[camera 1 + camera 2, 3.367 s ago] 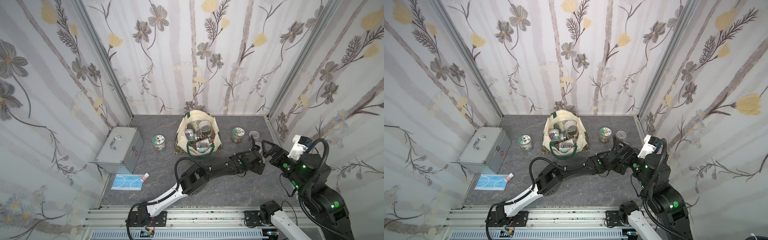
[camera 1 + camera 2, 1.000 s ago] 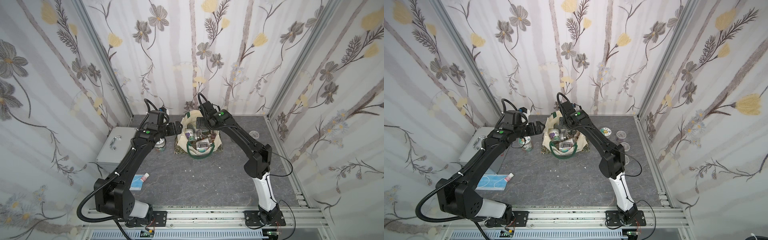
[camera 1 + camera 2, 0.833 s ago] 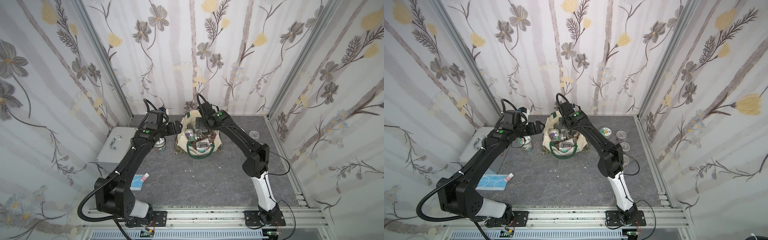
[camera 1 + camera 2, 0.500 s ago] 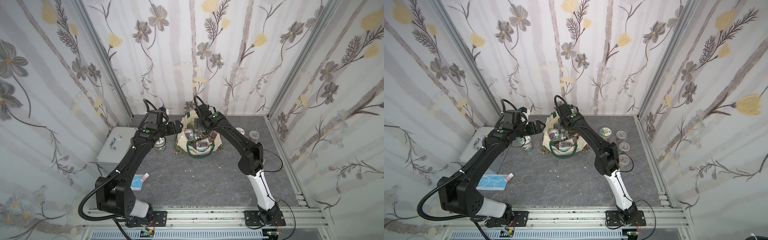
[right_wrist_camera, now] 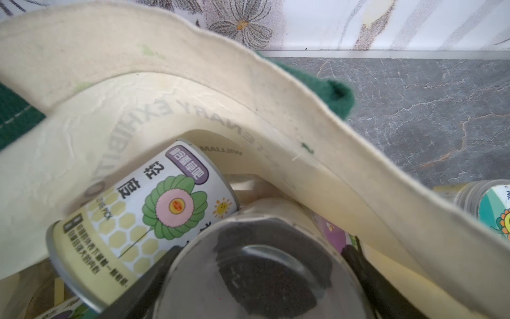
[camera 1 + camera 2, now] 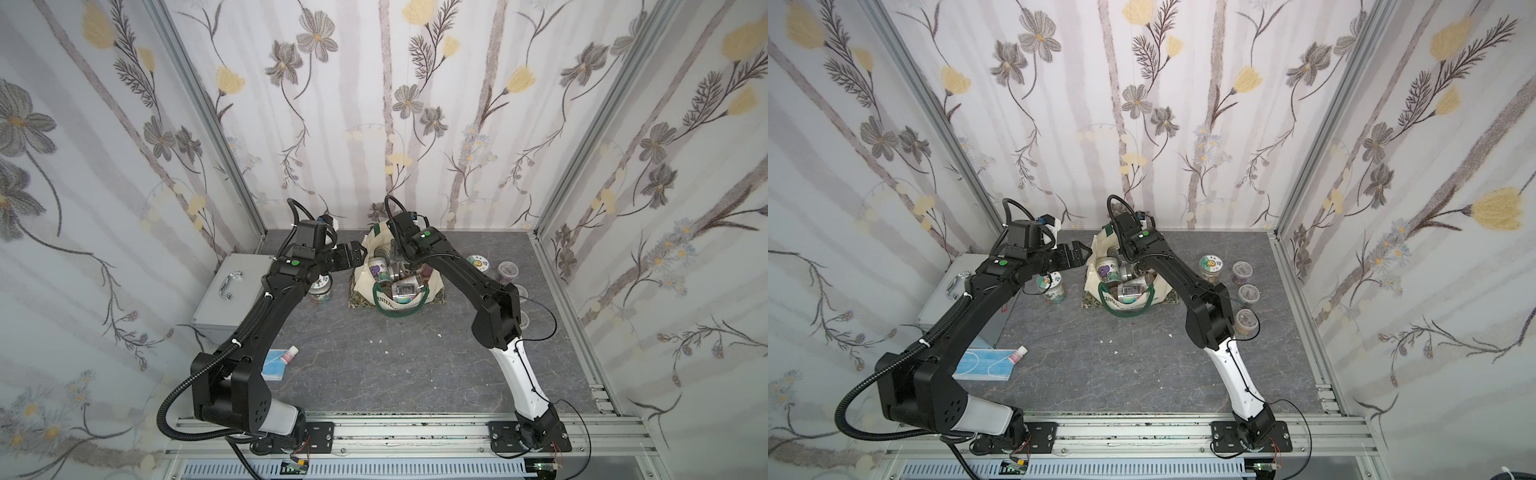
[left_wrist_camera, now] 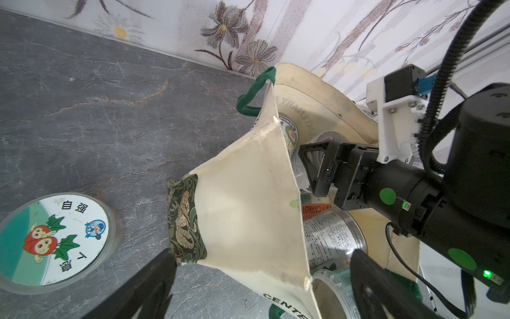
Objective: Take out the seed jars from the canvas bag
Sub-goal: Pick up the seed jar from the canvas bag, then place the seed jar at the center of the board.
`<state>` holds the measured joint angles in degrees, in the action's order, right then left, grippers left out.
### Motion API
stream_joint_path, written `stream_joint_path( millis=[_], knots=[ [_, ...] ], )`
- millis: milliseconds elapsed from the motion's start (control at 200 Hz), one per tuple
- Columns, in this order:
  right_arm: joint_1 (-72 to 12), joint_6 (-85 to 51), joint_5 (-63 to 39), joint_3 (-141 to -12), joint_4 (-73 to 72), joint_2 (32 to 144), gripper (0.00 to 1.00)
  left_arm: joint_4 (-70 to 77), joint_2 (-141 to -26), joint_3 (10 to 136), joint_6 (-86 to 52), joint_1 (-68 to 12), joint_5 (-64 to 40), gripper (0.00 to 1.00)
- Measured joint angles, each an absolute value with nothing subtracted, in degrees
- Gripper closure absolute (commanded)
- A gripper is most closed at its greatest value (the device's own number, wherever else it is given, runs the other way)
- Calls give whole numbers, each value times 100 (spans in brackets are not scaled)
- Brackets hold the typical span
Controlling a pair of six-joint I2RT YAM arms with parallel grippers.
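In both top views the canvas bag point(image 6: 362, 279) sits mid-frame, with seed jars point(image 6: 402, 289) inside.

Left wrist view: the left gripper point(image 7: 263, 255), spread wide, straddles the cloth at lower centre and could snag it.

Right wrist view: the right gripper point(image 5: 260, 254) flanks a clear-lidded jar point(image 5: 248, 298) at the bottom. I can't tell if it's clamped, so the jar may slip.

The right claw point(image 5: 258, 256) has sunk deeper into the canvas bag point(image 7: 242, 207), its jaws seemingly narrowing round a clear-lidded seed jar point(image 5: 270, 276).
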<state>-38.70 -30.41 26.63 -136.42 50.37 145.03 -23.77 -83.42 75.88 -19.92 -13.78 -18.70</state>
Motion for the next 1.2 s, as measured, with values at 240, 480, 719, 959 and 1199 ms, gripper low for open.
stream_joint_path(
  millis=[240, 480, 719, 959, 1199],
  knots=[
    [-3889, -3046, 2630, -13642, 5048, 14149, 29, -2318, -8281, 7540, -1994, -1378, -1892, 0],
    [-3935, -3079, 2244, -13642, 4952, 13205, 30, -2071, -7959, 7293, -1994, -1378, -1933, 0],
    [-3933, -3323, 1444, -13266, 4753, 12245, 31, -1509, -7371, 6796, -1992, -1406, -1979, 0],
    [-3848, -3677, 401, -11356, 4119, 10851, 32, -862, -6921, 6399, -1962, -1741, -2056, 0],
    [-3210, -4355, -1219, -8344, 2244, 9008, 34, -580, -6536, 6233, -2578, -1890, -2375, 0]
  ],
)
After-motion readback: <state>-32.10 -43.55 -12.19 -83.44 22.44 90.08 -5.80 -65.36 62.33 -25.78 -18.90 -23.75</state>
